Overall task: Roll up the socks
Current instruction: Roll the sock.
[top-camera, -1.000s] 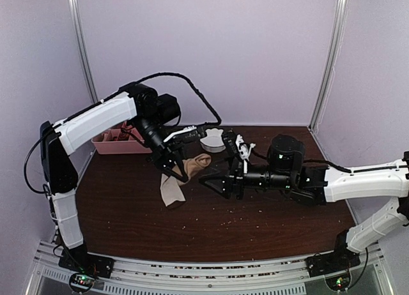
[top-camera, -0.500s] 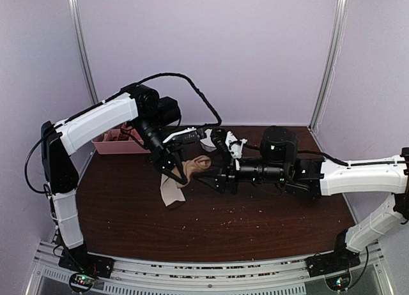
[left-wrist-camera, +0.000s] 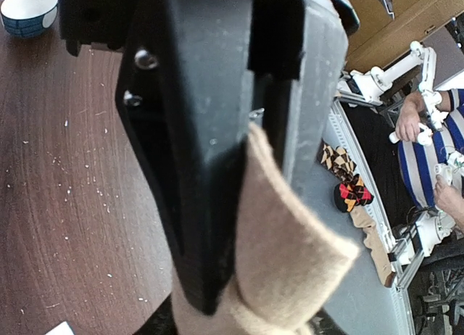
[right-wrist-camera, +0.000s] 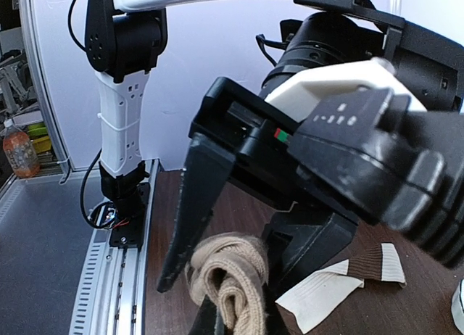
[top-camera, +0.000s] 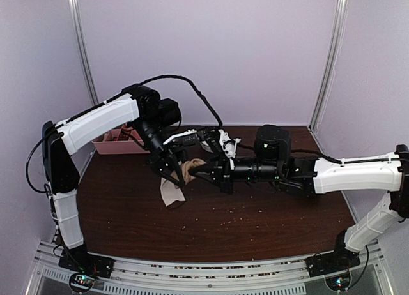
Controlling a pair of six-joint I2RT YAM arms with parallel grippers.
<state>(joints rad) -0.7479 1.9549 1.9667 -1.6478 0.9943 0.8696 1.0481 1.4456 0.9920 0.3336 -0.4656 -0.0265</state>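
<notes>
Because both grippers meet at one small bundle, the handover is where trouble could start. The plain tan-brown fabric sock (right-wrist-camera: 228, 277) is bunched into a loose roll just above the worktop, towards its far edge and left of the middle. The right gripper (top-camera: 197, 173) is closed on a fold of it. The left gripper (top-camera: 172, 172) has tan cloth between its fingers, which stand a little apart, and I cannot tell whether they press. If neither pinch is firm, the roll may slacken or drop; if both pull, it could unwind. The cream-beige sock with dark brown patches (right-wrist-camera: 341, 280) spreads on the worktop just beside the bundle, so the pair may end up rolled apart. The fingers are also close enough to knock together.

The dark brown wood-grain worktop (top-camera: 268, 221) is flecked with pale crumbs. A pink plastic tray (top-camera: 118, 143) sits at its far left corner. Lilac walls (top-camera: 255, 52) close it in, and a ribbed metal rail (top-camera: 204, 269) runs along the near edge
</notes>
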